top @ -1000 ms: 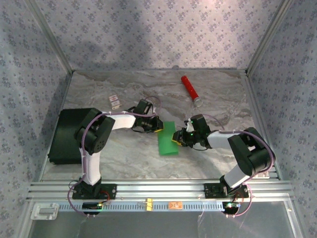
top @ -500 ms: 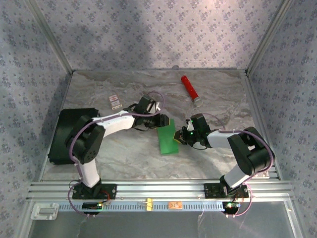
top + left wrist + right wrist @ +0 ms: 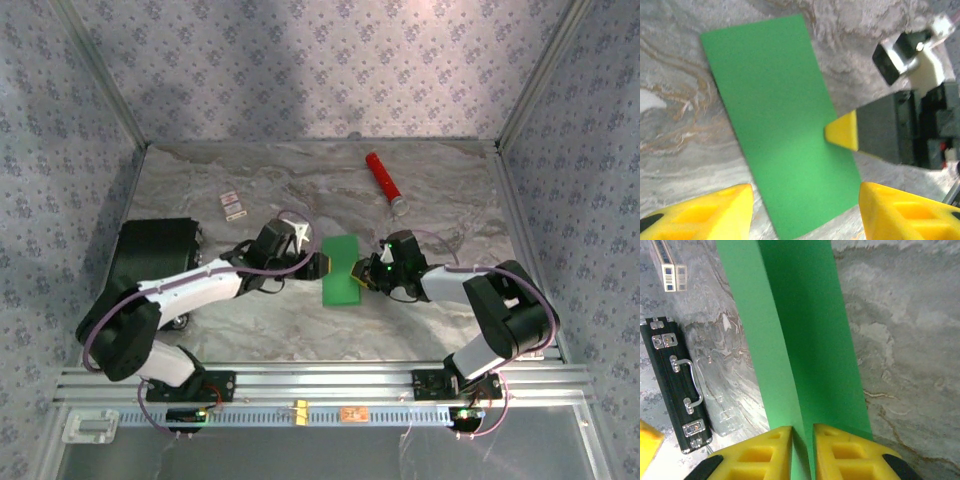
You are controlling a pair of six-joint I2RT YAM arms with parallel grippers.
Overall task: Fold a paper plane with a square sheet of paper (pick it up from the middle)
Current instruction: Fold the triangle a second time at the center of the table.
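Right gripper: fingers nearly together, a thin gap between them filled by the near edge of the green sheet of paper; we read this as a pinch on that edge.

From the left wrist we see one yellow fingertip of this gripper sitting on the sheet's long side, about midway along it.

Sheet runs straight away from the right fingers as a long rectangle; a lengthwise line splits it into a paler strip on one side and a darker strip on the other; it lies on the marble table.

Left gripper: fingers spread wide, one either side of the sheet's near end, nothing between them but the paper below; we cannot tell whether they touch it.

Overhead, the two grippers face each other across the sheet, left on one long edge, right on the other.

Beyond the left gripper: black case with metal latches and a handle; small printed card further off.

Well beyond the right gripper: red cylinder, apart from the sheet.
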